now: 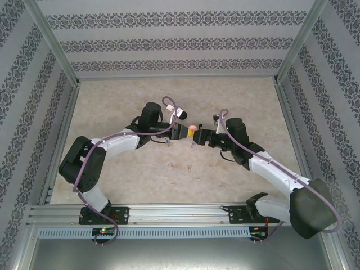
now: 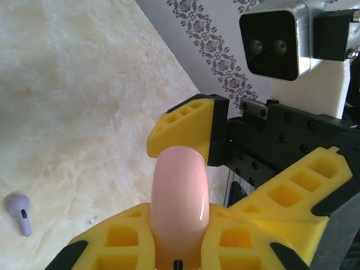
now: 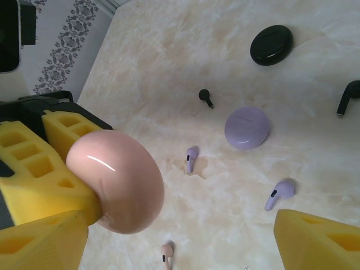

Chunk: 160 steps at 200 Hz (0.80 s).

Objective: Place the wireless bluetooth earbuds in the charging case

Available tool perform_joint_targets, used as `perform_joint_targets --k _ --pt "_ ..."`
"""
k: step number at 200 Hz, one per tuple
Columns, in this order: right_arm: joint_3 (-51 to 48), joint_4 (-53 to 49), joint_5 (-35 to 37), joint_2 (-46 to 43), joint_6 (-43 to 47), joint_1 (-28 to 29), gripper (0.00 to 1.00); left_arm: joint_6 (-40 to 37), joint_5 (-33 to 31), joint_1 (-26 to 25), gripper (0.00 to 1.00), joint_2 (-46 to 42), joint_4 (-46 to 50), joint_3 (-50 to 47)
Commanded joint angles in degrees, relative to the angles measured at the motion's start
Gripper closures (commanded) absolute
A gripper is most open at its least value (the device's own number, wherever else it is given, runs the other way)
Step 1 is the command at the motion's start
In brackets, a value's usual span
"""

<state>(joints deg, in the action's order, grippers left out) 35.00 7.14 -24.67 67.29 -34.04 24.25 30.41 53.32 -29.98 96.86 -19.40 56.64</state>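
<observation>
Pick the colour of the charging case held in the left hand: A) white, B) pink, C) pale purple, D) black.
B: the pink case is clamped in the left hand, while the black case and the purple case lie on the table.

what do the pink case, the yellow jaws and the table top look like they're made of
Pink case: likely glossy hard plastic; a sharp white highlight streaks its smooth curve. Yellow jaws: matte plastic, probably printed, with open ribbed pockets and no shine. Table top: cream marble pattern, perhaps a printed sheet or laminate; dull sheen.
</observation>
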Motion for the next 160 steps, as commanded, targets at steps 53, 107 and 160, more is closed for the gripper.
perform_joint_targets --k 53,107,160 --pt "0.33 4.85 -1.21 2.09 0.56 -2.28 0.18 -0.19 3.09 -0.18 1.0 -1.56 -2.62 0.95" --pt "-1.93 6.92 -2.08 4.33 0.0 -5.49 0.21 -0.01 3.98 -0.17 1.0 -4.82 -1.93 0.98" --pt "-3.64 6.14 -4.9 2.4 -1.15 -7.6 0.22 -0.47 2.61 -0.17 1.0 -6.69 -1.37 -0.21"
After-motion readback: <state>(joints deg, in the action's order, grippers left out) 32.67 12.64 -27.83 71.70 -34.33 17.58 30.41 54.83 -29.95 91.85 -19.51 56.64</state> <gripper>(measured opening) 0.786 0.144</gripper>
